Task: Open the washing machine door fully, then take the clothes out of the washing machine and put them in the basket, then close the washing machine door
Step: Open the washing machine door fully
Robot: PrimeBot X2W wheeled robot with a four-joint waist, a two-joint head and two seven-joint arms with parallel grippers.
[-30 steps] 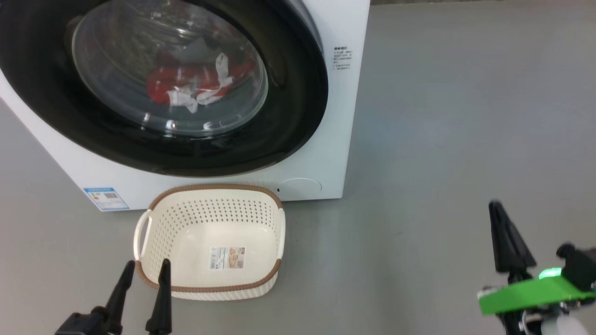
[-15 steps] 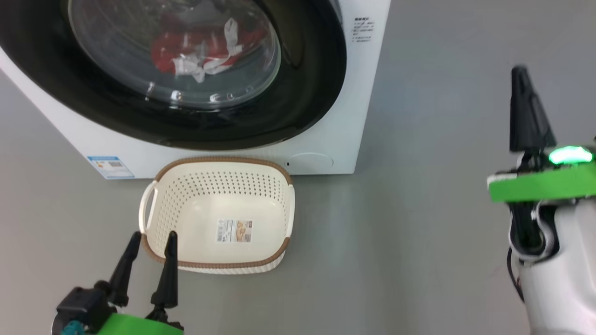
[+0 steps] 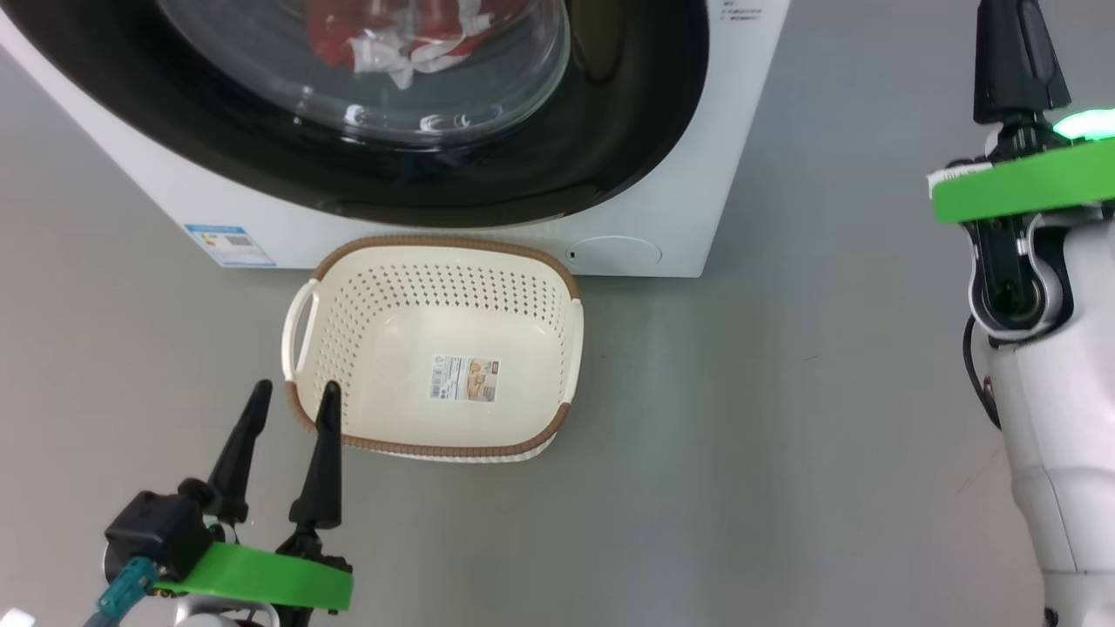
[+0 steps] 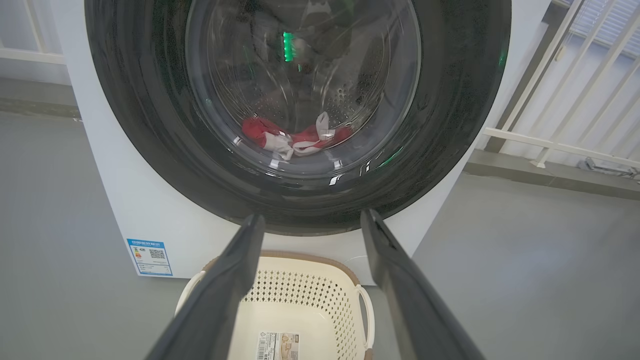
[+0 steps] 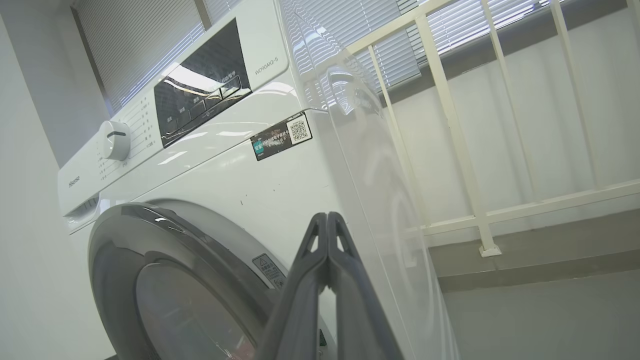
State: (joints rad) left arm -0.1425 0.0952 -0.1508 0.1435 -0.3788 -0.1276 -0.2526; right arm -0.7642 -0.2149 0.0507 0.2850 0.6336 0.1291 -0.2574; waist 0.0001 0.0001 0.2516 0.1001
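The white washing machine (image 3: 697,157) stands ahead with its black-rimmed door (image 3: 627,131) lying against the front. Red and white clothes (image 3: 392,39) show through the glass; the left wrist view has them (image 4: 300,140) low in the drum. On the floor just before the machine sits the cream basket (image 3: 444,242), nothing in it but a sticker. My left gripper (image 3: 294,387) hovers open at the basket's near left corner, holding nothing. My right gripper (image 3: 1015,26) is shut and empty, raised to the right of the machine; its fingertips (image 5: 326,216) point at the machine's front right edge.
Grey floor lies right of the machine. A white railing (image 5: 450,125) and a low kerb run behind the machine's right side. A blue label (image 3: 228,245) and a round cap (image 3: 617,252) sit low on the machine's front, a dial (image 5: 114,140) at its top.
The head camera has tilted, so the machine sits higher and further right in the picture. My right gripper has risen from the lower right to the upper right. Both grippers keep their states.
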